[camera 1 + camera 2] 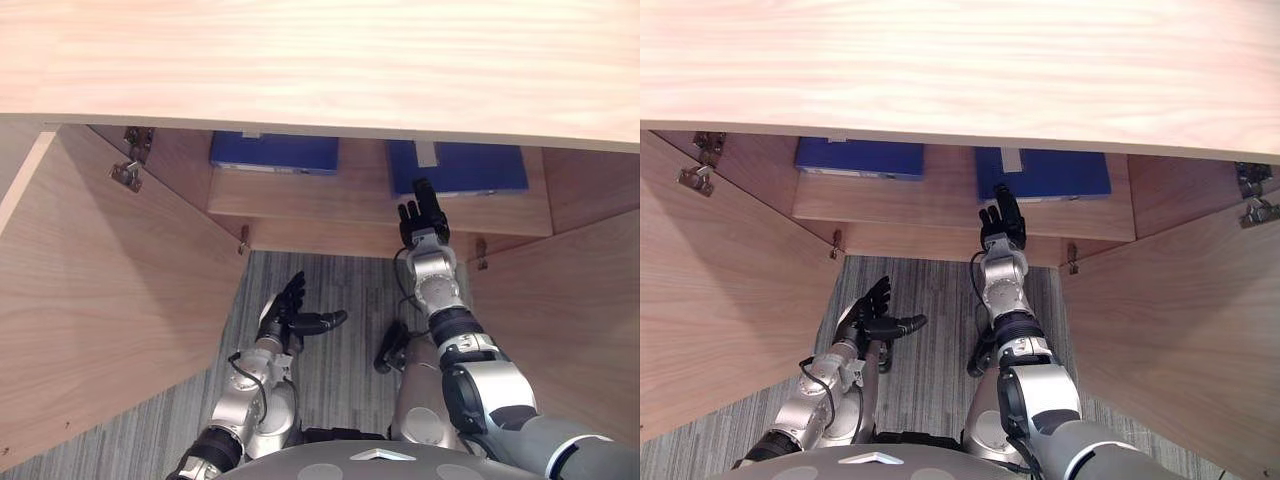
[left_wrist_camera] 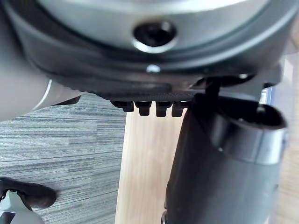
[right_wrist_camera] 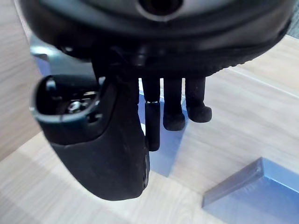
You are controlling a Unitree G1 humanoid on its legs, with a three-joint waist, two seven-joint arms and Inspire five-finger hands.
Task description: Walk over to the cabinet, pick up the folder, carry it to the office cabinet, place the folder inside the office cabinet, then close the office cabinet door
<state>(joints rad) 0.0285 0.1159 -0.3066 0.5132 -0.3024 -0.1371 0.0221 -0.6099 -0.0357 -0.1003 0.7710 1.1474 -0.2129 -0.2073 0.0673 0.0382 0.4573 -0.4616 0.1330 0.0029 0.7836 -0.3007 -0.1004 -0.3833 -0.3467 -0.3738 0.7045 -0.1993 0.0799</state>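
Note:
Two blue folders lie flat on the shelf (image 1: pixel 330 195) inside the open wooden cabinet. My right hand (image 1: pixel 423 220) reaches over the shelf's front edge to the right folder (image 1: pixel 470 165), fingers curled in and thumb alongside them. In the right wrist view its fingertips (image 3: pixel 174 119) rest at the edge of that folder (image 3: pixel 163 156), and the other folder (image 3: pixel 252 191) lies a little way off. The left folder (image 1: pixel 275 152) sits untouched. My left hand (image 1: pixel 290 315) hangs low over the carpet in front of the cabinet, open and holding nothing.
The cabinet's top board (image 1: pixel 320 60) overhangs the shelf. Its left door (image 1: pixel 100 300) and right door (image 1: pixel 570 310) stand swung open on either side of me. Grey striped carpet (image 1: pixel 340 300) lies between them.

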